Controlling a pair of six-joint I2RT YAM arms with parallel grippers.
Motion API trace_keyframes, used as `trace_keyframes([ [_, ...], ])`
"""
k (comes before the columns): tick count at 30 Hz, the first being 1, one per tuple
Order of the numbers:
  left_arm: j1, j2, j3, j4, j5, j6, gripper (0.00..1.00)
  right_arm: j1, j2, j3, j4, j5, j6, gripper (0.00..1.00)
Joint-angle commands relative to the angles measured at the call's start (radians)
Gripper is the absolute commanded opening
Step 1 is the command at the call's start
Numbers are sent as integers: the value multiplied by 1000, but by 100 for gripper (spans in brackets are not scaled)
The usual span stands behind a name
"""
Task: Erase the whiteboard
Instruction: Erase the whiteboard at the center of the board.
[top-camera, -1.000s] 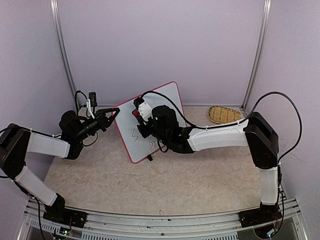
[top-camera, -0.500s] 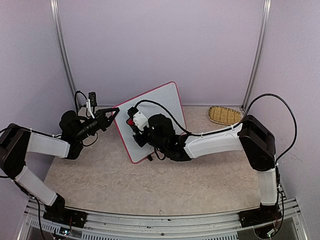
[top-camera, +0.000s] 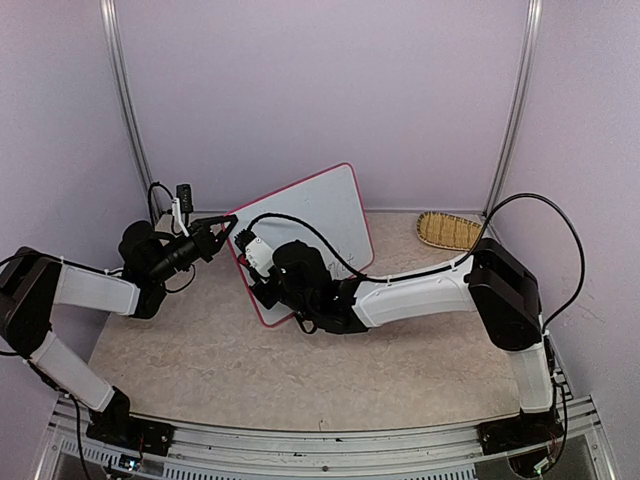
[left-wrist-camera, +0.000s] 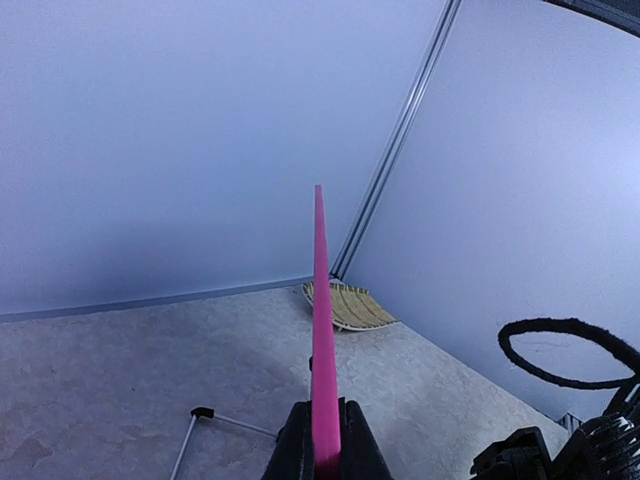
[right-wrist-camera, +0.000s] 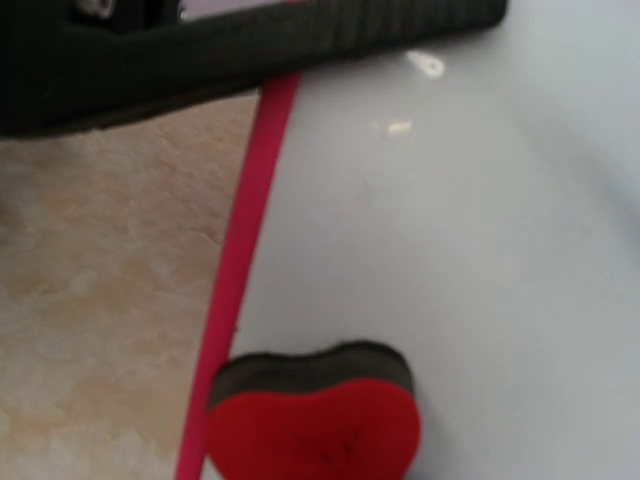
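Observation:
The whiteboard (top-camera: 318, 213), white with a pink-red frame, stands tilted at the table's middle left. My left gripper (top-camera: 229, 227) is shut on its left frame edge; in the left wrist view the frame (left-wrist-camera: 321, 330) runs edge-on up from my shut fingers (left-wrist-camera: 295, 450). My right gripper (top-camera: 252, 266) is shut on a red heart-shaped eraser (right-wrist-camera: 315, 420) with a dark felt layer. It presses the eraser on the board face (right-wrist-camera: 480, 250) at the lower left, right beside the pink frame (right-wrist-camera: 240, 280). The face near the eraser looks white, with two tiny specks (right-wrist-camera: 420, 65). My right arm hides the lower board in the top view.
A woven bamboo basket (top-camera: 447, 230) lies at the back right and also shows in the left wrist view (left-wrist-camera: 350, 305). A black-tipped wire foot (left-wrist-camera: 203, 412) sticks out behind the board. Purple walls and metal corner posts (top-camera: 513, 105) enclose the table.
My right gripper has slid the eraser down and to the left across the board to its lower left edge. The scrawl seen earlier is now behind my arm. The left gripper has kept its hold.

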Motion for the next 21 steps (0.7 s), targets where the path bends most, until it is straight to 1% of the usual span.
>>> trace_keyframes([
  [1, -31, 19, -6, -59, 142, 44, 0, -26, 35, 47, -67, 97, 13, 18],
  [4, -31, 17, -8, -60, 142, 45, 0, -40, 31, 63, -92, 142, 19, 18],
  [9, -31, 16, -8, -60, 142, 44, 0, -65, 14, 56, -112, 177, 37, 18],
  [21, -31, 18, -8, -59, 142, 44, 0, -171, -32, 29, -155, 141, 107, 19],
])
